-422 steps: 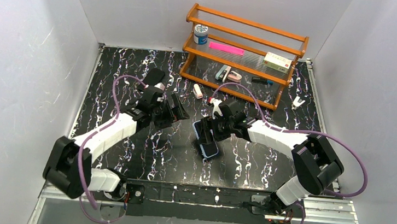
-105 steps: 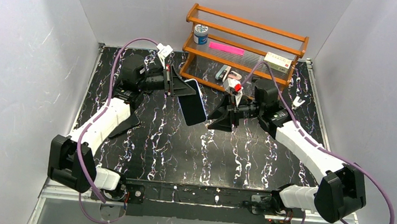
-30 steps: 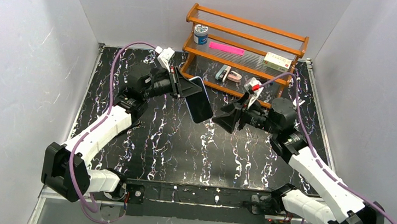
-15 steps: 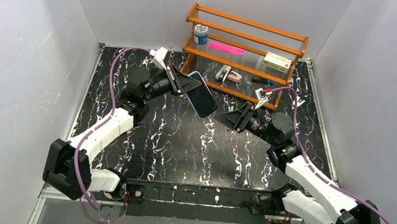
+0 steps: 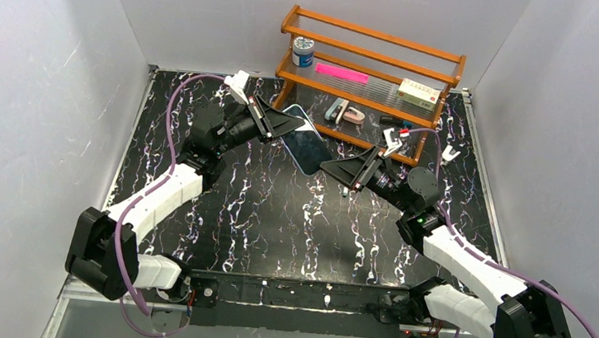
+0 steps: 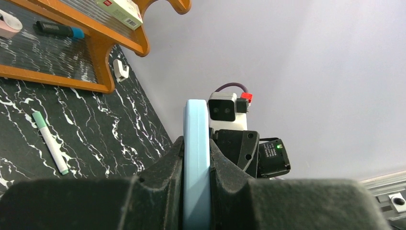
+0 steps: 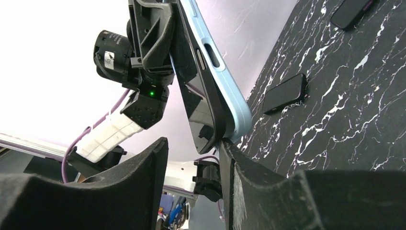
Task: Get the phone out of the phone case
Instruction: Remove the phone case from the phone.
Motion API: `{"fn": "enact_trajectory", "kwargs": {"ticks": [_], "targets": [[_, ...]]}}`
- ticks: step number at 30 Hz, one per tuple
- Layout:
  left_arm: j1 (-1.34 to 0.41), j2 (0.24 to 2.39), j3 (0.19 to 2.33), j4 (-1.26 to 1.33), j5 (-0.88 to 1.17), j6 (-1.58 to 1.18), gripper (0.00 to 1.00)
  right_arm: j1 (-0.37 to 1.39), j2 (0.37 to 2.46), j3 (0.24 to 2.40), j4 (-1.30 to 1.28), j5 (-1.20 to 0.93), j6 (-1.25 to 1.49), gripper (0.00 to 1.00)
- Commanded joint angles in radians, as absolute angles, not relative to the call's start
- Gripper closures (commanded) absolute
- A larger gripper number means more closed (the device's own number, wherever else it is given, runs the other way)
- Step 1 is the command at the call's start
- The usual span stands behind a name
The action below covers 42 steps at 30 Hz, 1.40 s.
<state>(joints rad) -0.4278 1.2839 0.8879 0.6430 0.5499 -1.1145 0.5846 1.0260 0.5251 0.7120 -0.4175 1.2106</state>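
The phone (image 5: 306,149), dark screen showing, sits in a light blue phone case (image 7: 229,98) and is held up above the table. My left gripper (image 5: 272,122) is shut on its upper end; in the left wrist view the case's blue edge (image 6: 196,153) is pinched between both fingers. My right gripper (image 5: 337,169) is at the phone's lower corner with its jaws apart. In the right wrist view the right finger (image 7: 249,177) touches that corner of the phone (image 7: 203,115), and the gap between the right gripper's (image 7: 194,151) fingers holds nothing.
A wooden rack (image 5: 372,68) at the back holds a tin, a pink strip, a box and small tools. A green-and-white marker (image 6: 50,143) lies on the black marbled table. A white clip (image 5: 449,154) lies at the right. Two dark slabs (image 7: 285,93) lie on the table.
My right gripper has swung left and in to the phone's lower corner, and its jaws have narrowed. My left gripper has tipped the phone up and a little rightward, still shut on it.
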Motion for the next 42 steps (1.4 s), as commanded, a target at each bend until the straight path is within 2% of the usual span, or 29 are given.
{"fn": "enact_trajectory", "kwargs": {"ticks": [1, 17, 33, 36, 42], "targets": [[-0.432, 1.255, 0.880, 0.757, 0.550, -1.180, 1.00, 0.591, 1.028, 0.525, 0.819, -0.400, 1.241, 0.49], [-0.445, 1.221, 0.898, 0.827, 0.670, -1.269, 1.00, 0.591, 1.045, 0.525, 0.907, -0.390, 1.182, 0.54], [-0.527, 1.197, 0.912, 0.798, 0.797, -1.203, 1.00, 0.591, 1.185, 0.629, 1.075, -0.539, 1.174, 0.58], [-0.528, 1.178, 0.903, 0.735, 0.763, -1.140, 1.00, 0.591, 1.189, 0.639, 1.080, -0.538, 1.171, 0.66], [-0.526, 1.118, 0.970, 0.391, 0.585, -0.895, 0.75, 0.590, 1.161, 0.633, 1.064, -0.508, 1.174, 0.96]]}}
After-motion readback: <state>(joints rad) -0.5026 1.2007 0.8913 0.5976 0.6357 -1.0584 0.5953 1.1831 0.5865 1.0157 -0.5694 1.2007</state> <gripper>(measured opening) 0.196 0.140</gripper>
